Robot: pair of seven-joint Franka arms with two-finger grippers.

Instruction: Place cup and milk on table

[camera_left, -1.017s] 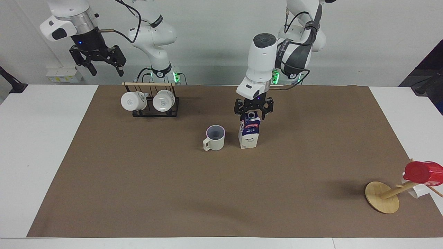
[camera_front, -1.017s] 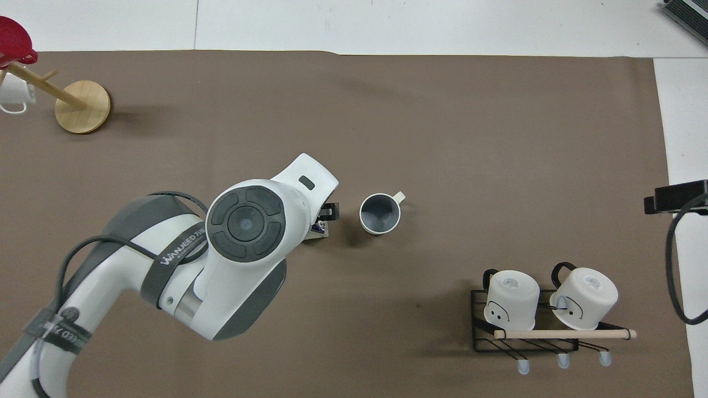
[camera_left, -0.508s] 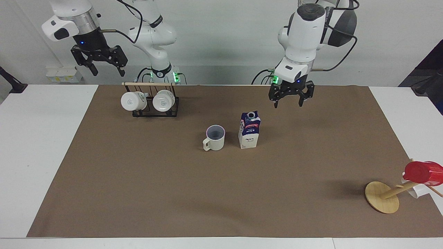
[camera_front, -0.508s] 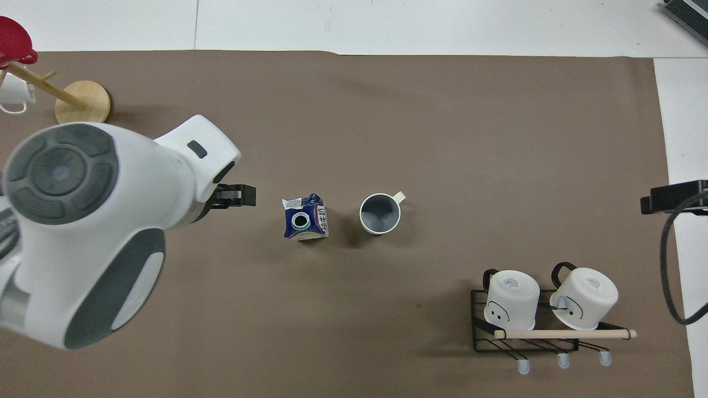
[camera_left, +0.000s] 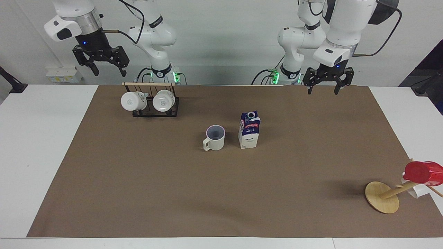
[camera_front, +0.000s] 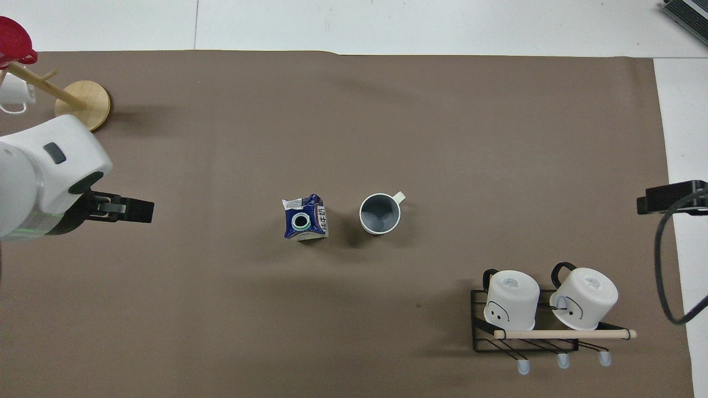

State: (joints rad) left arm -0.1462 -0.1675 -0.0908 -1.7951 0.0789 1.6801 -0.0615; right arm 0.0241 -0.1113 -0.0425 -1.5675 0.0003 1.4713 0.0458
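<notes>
Cup (camera_left: 215,137) and milk (camera_left: 249,134): upright, side by side on table (camera_left: 138,193). Left gripper (camera_left: 328,84) and right gripper (camera_left: 102,63): raised, fingers spread, grasping nothing.

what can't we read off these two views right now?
- Small white mug on the wooden stand: mostly hidden under the red cup in the facing view, cut by the frame edge overhead.
- Right gripper: overhead, only a dark block at the frame edge shows.
- Milk fill level: hidden by its walls.

Robotics lab, two bench-mounted arms (camera_left: 155,34), paper-covered table (camera_left: 48,138), bare white wall
</notes>
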